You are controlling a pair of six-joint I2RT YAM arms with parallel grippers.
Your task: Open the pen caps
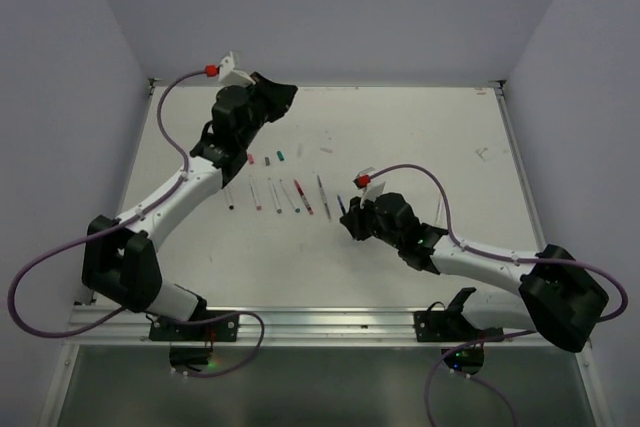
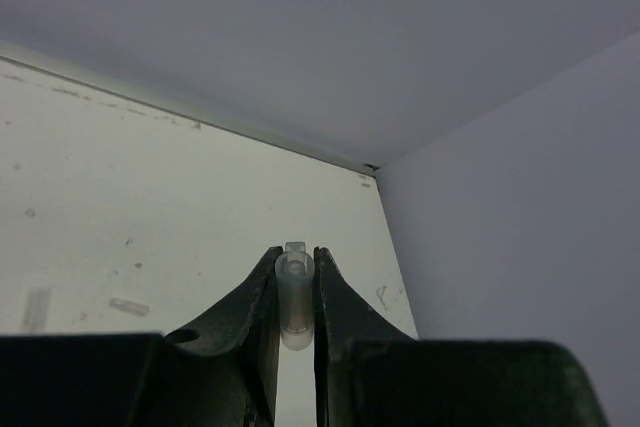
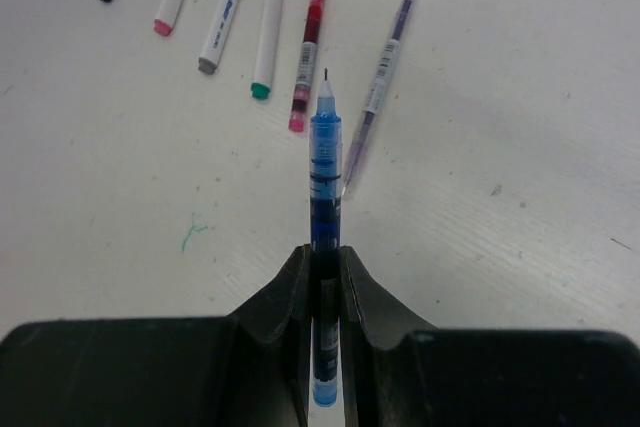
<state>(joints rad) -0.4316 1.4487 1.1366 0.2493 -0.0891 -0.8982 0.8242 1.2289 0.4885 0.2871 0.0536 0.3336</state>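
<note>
My left gripper (image 1: 278,97) is raised over the far left of the table and is shut on a pale translucent pen cap (image 2: 293,292), which stands between its fingers (image 2: 262,297). My right gripper (image 1: 350,219) is shut on a blue pen (image 3: 326,147) whose bare tip points toward the pen row; the same pen shows in the top view (image 1: 343,207). Several uncapped pens lie side by side (image 1: 277,195), among them a red one (image 3: 308,47) and a purple one (image 3: 380,77). Small loose caps (image 1: 267,159) lie in a line just beyond them.
White tabletop (image 1: 430,137) with grey walls at the back and sides. Two pale caps (image 2: 128,306) lie on the table below the left gripper. A metal rail (image 1: 330,322) runs along the near edge by the arm bases.
</note>
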